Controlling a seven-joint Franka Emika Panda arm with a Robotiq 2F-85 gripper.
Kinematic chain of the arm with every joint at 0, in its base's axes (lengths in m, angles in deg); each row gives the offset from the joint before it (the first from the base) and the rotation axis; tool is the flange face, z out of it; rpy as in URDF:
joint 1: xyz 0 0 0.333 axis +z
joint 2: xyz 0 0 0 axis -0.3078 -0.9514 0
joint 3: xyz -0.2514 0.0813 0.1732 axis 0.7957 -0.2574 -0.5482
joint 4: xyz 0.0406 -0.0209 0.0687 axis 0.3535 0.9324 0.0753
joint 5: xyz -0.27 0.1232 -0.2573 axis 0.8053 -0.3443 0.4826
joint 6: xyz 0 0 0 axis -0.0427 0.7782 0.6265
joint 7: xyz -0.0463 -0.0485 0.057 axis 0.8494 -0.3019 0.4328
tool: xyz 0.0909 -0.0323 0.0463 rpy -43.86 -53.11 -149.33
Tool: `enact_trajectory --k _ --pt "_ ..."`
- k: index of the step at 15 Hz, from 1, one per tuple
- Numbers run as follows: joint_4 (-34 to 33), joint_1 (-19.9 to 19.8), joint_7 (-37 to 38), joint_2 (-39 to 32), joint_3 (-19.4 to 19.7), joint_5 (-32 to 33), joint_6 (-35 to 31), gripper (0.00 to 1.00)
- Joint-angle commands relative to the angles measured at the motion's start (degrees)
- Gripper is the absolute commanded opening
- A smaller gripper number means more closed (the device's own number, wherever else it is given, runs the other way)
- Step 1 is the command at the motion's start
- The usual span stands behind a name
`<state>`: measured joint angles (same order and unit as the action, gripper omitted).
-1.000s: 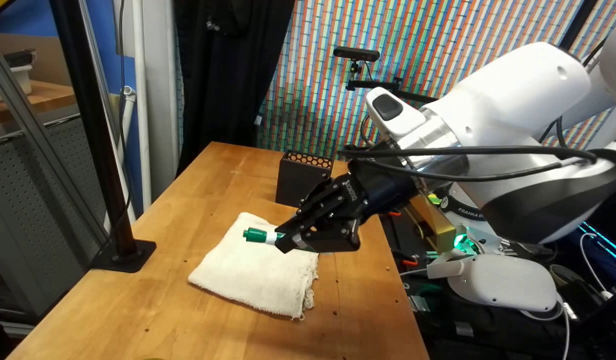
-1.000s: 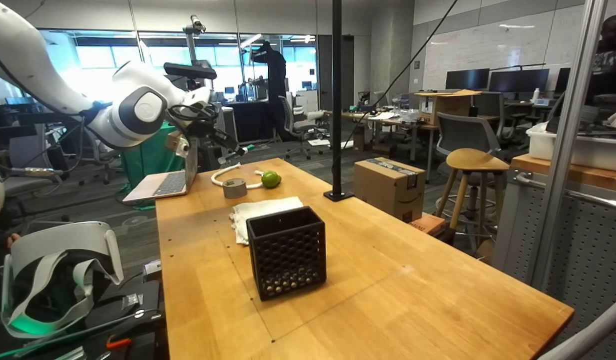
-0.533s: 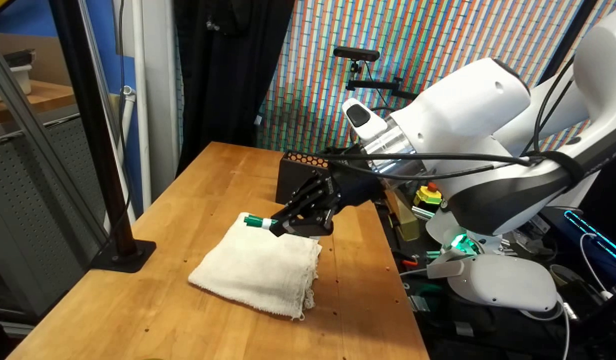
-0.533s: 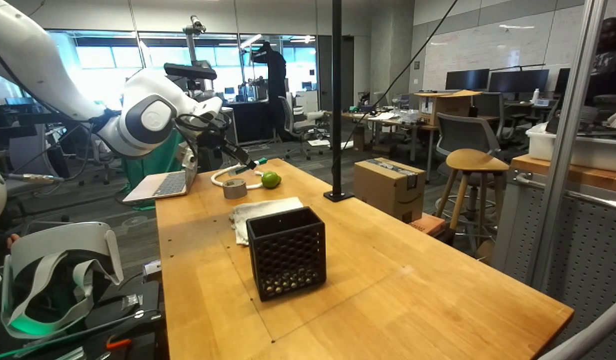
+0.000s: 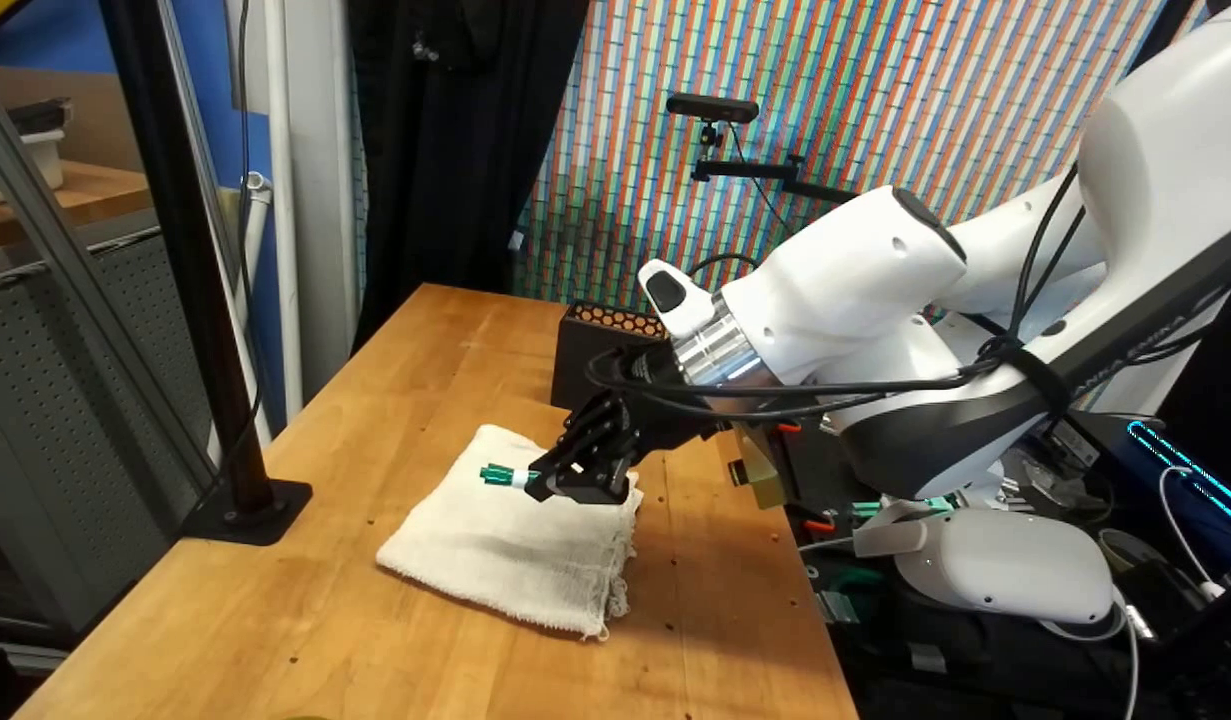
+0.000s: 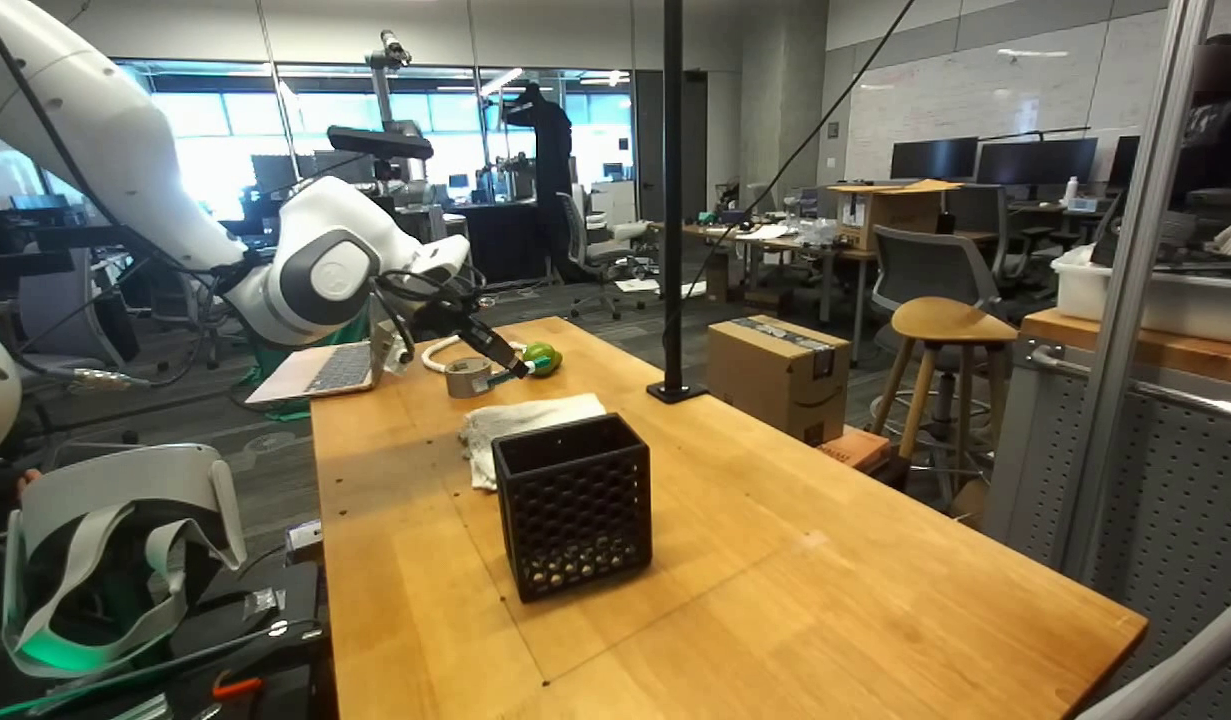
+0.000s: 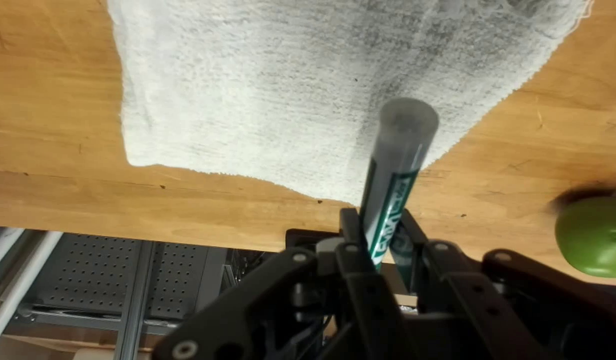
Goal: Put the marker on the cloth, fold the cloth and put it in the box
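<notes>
Marker [image 7: 393, 182]: gripped crosswise in my gripper [image 7: 380, 227], hanging above the cloth [image 5: 505, 550]; its green end juts out in an exterior view, lying close to level, and the wrist view gives me the grey end.
Gripper jaws: closed on the barrel, one to each side; I make out nothing else between them.
Gap below: I see no contact with the weave, though how near it is I can't judge from here.
Step in hand: setting the marker down, by my reading; folding and stowing both look yet to come.
Next move: I'd ease down toward the cloth's middle with the marker level, part the jaws gently so it doesn't roll, and back out without snagging; then find an edge to pinch for folding.
Cloth: cream, flat on the table [image 5: 355, 640], a little rumpled, frayed along one edge; whether it is doubled, I can't tell.
Box [image 6: 575, 510]: black, upright, open-topped, near the cloth.
Far side: a roll of tape [image 6: 463, 380] and a round green fruit [image 7: 595, 235], on the side of the cloth away from the box.
</notes>
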<state>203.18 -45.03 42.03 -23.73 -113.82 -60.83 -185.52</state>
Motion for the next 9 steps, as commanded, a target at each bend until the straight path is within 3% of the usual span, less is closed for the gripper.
enact_trajectory --k 1,5,9 --pt "-1.8 -7.9 -1.2 -2.4 -5.6 1.4 -4.1 0.16" --pt "-2.4 -14.3 -1.5 -2.3 -10.1 1.8 -5.9 0.16" --pt "-1.4 -16.9 -1.8 -0.6 -12.2 2.4 -7.2 0.17"
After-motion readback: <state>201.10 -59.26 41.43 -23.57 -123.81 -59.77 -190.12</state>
